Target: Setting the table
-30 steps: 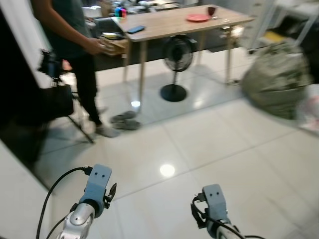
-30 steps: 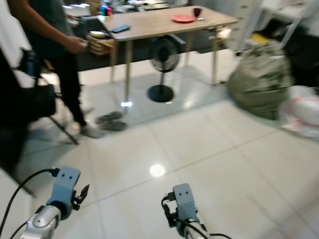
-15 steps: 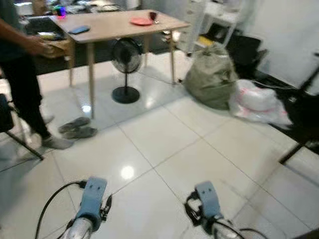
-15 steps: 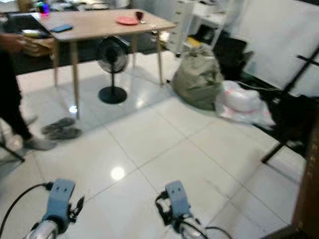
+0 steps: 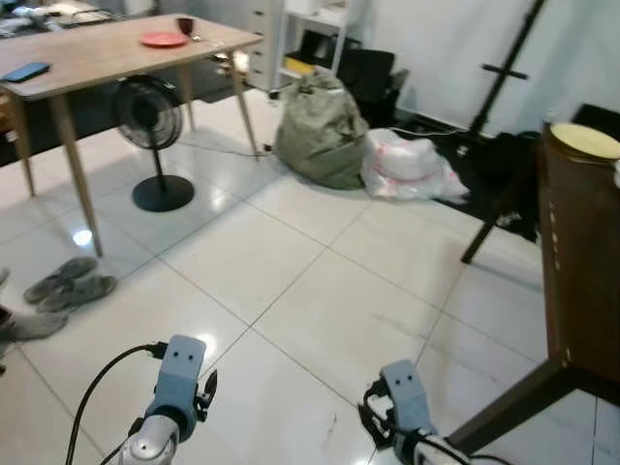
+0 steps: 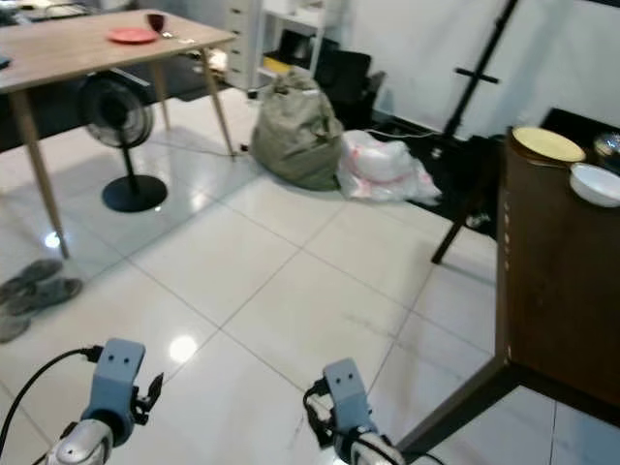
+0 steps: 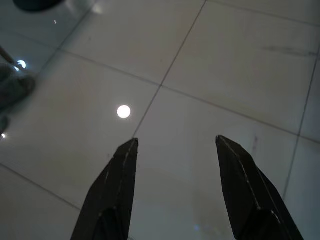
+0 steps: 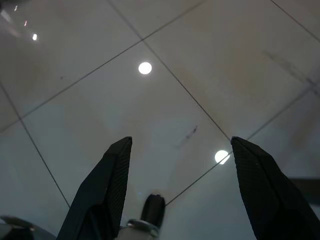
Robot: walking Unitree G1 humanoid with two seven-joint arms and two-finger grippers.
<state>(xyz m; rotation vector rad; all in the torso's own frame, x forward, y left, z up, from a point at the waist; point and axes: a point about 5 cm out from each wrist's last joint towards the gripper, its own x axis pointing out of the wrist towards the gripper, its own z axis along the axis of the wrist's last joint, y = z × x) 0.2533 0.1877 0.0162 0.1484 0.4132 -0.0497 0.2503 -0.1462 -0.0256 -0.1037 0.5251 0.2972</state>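
Swinging to the right since the earlier pictures, the head camera has lost the person who stood by the light wooden surface (image 5: 116, 53), and a dark wooden surface (image 6: 557, 262) has come into sight on the right — the camera turned, the things did not.

Nearest, both arms hang low over the white tiled floor (image 5: 320, 281). The left pincer (image 7: 175, 150) is released, its two black fingers spread with nothing but tile between them; the right pincer (image 8: 182, 150) is likewise released and empty.

Just beside the right pincer, on its outer side, a slanted leg of the dark surface (image 5: 513, 402) meets the floor. On that surface's top, farther ahead of the right pincer, lie a yellowish plate (image 6: 548, 143) and a white bowl (image 6: 595, 183) — probably the tableware to be carried. Well ahead of the left pincer are a pair of slippers (image 5: 68, 281) and a floor fan (image 5: 150, 121). Ahead of both pincers lie a grey-green sack (image 5: 320, 131) and a pale plastic bag (image 5: 407, 165). Farthest off, the light surface carries a red plate (image 5: 163, 40) and a dark glass (image 5: 185, 25).

The risk, as I judge it: the right arm sits close to that slanted leg, so a further turn or step could knock it and jolt the bowl near the edge.
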